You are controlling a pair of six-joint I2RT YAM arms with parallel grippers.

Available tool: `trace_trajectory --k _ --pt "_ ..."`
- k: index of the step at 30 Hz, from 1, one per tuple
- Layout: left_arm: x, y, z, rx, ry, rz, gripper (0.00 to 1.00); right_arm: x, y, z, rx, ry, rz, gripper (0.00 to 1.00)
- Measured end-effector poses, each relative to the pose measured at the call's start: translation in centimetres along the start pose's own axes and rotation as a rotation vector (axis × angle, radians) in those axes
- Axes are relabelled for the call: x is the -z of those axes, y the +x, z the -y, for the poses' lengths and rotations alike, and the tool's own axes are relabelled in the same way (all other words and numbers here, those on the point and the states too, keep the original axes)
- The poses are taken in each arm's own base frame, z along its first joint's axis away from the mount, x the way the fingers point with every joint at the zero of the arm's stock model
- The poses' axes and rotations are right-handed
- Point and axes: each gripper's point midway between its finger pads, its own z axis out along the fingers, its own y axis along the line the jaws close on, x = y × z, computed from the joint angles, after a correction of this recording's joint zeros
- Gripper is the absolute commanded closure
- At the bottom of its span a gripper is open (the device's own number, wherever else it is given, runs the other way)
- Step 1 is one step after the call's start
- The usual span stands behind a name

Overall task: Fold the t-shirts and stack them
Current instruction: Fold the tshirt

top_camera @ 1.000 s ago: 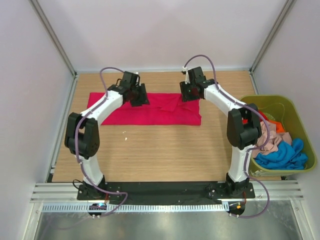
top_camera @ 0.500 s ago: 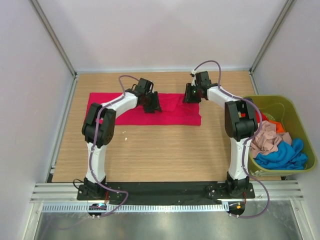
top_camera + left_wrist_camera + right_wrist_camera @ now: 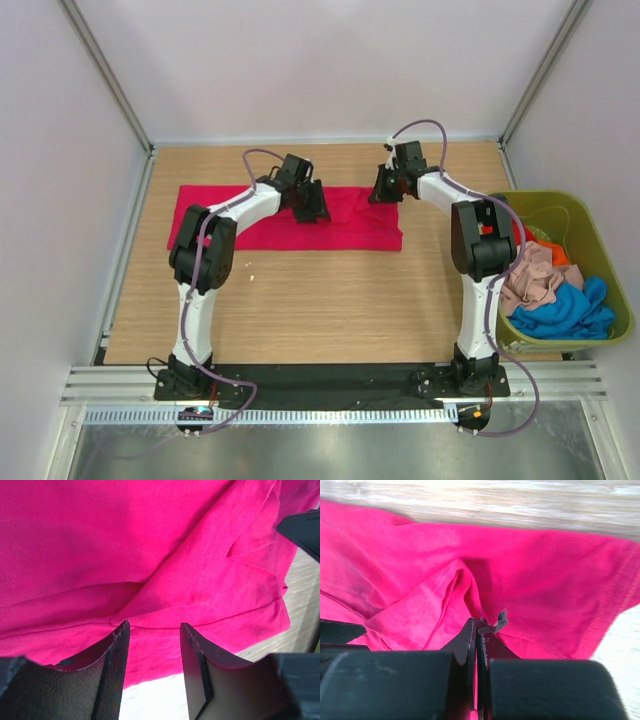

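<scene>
The large crimson-red t-shirt lies as a long flat strip across the far half of the wooden table. My left gripper is open, low over the shirt, right of its middle. In the left wrist view its jaws stand apart over the shirt near its hem. My right gripper is shut at the shirt's far right corner. In the right wrist view a raised crease of the shirt runs up to its closed tips. The orange-red, beige-pink and blue shirts lie bunched in the tub.
The olive-green plastic tub stands at the table's right edge beside the right arm. White walls close in the back and both sides. Bare wooden tabletop lies between the shirt and the arm bases.
My left gripper has moved right along the shirt from its middle to right of its middle. My right gripper has shifted slightly right and stays at the far right corner.
</scene>
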Motion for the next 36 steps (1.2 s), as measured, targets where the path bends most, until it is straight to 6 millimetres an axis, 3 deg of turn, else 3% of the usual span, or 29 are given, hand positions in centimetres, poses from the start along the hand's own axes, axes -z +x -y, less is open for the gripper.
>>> trace_trajectory --k 6,10,14,25,32,36 --pt "-0.3 0.5 0.2 -0.016 -0.03 0.007 0.58 0.3 -0.5 1.1 -0.011 0.008 0.009 0.99" --pt "-0.3 1.5 0.8 -0.033 -0.054 -0.012 0.8 0.5 -0.8 1.4 -0.004 0.008 0.012 0.99" --pt "-0.9 1.3 1.6 -0.034 -0.069 -0.006 0.83 0.7 -1.2 1.3 0.011 0.006 0.018 0.99" --pt "-3.3 0.6 1.1 -0.004 -0.108 -0.007 0.75 1.3 -0.6 1.5 0.018 0.023 0.01 0.99" --pt "-2.4 -3.1 1.4 0.006 -0.154 0.102 0.69 3.8 0.2 1.2 0.012 0.037 0.025 0.91" --pt "-1.7 -5.4 -0.2 0.048 -0.214 0.172 0.66 5.0 0.3 0.8 0.01 0.036 0.04 0.83"
